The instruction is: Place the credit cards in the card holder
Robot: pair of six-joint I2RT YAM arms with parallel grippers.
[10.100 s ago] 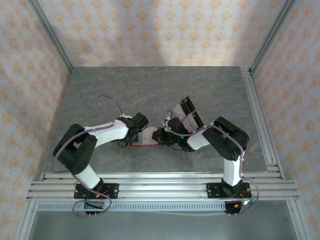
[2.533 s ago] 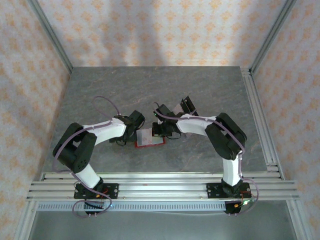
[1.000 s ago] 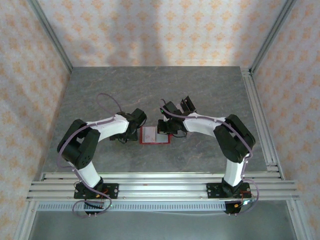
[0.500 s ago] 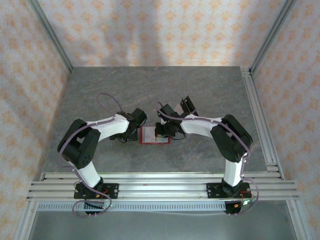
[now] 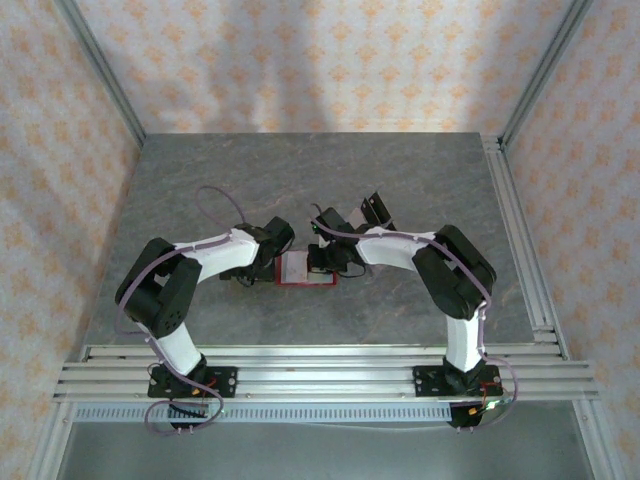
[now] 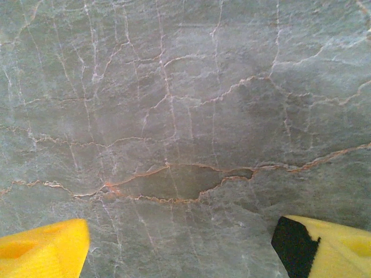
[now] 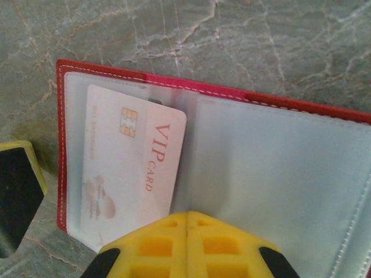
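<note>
Red card holder (image 7: 278, 162) lies open, one credit card (image 7: 130, 168) askew in its left pocket. Right claw (image 7: 186, 226) together over it, left claw (image 6: 182, 249) apart and empty. Further cards (image 5: 374, 207) left to load, upper centre.

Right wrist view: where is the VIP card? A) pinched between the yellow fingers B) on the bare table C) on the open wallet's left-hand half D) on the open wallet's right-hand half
C: the card lies flat on the left-hand half of the open wallet.

Soft, even overhead light; broad dim shadows on the back wall (image 5: 300, 90); slightly blurred wrist close-ups.
</note>
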